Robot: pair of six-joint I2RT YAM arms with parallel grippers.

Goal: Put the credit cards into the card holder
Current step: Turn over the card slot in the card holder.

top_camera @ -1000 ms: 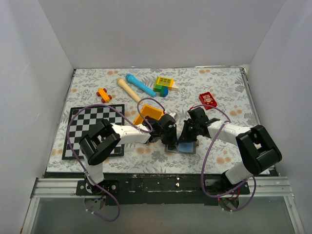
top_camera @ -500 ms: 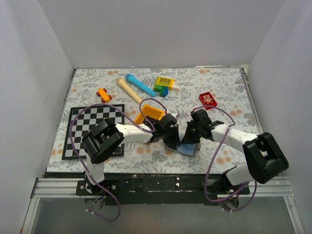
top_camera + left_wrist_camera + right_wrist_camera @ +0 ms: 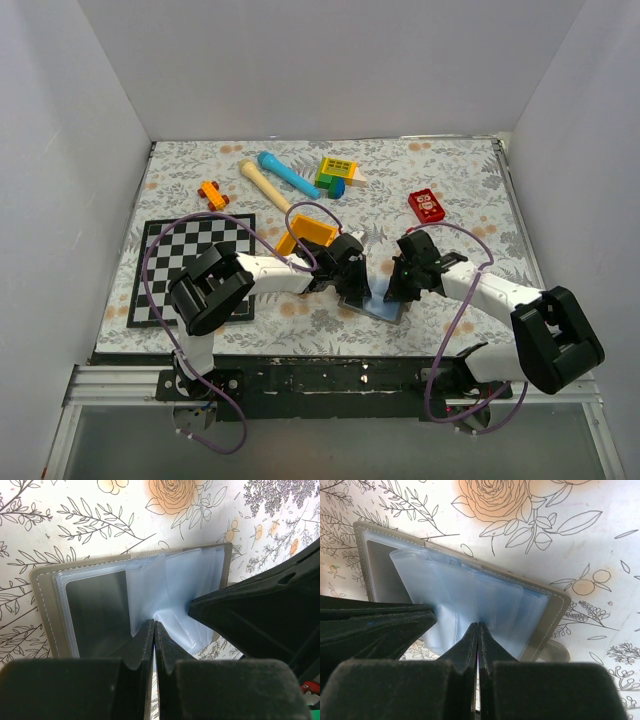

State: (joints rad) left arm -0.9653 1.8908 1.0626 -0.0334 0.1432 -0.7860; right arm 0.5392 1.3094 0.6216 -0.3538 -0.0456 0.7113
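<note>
The card holder [image 3: 383,306] lies open on the floral cloth near the front edge, a grey wallet [image 3: 42,600] with pale blue clear pockets [image 3: 465,595]. Only dark lining shows inside the left pocket; no loose cards are in view. My left gripper [image 3: 154,626] is shut, its tips pressed on the pocket fold at the wallet's middle. From the other side my right gripper [image 3: 478,626] is also shut, with its tips on the blue pockets. The two grippers [image 3: 352,272] [image 3: 402,283] stand close together over the wallet. The snap tab [image 3: 555,652] sticks out at the wallet's edge.
An orange tray [image 3: 306,236] sits just behind the left gripper. A red block [image 3: 427,205] lies at the back right and a chessboard [image 3: 190,268] at the left. A blue stick [image 3: 288,174], a wooden stick [image 3: 262,183], toy blocks [image 3: 338,175] and an orange toy [image 3: 212,193] lie at the back.
My right arm has swung out to the right and its gripper has shifted right and nearer over the wallet. More of the blue pockets shows. The left arm has hardly moved.
</note>
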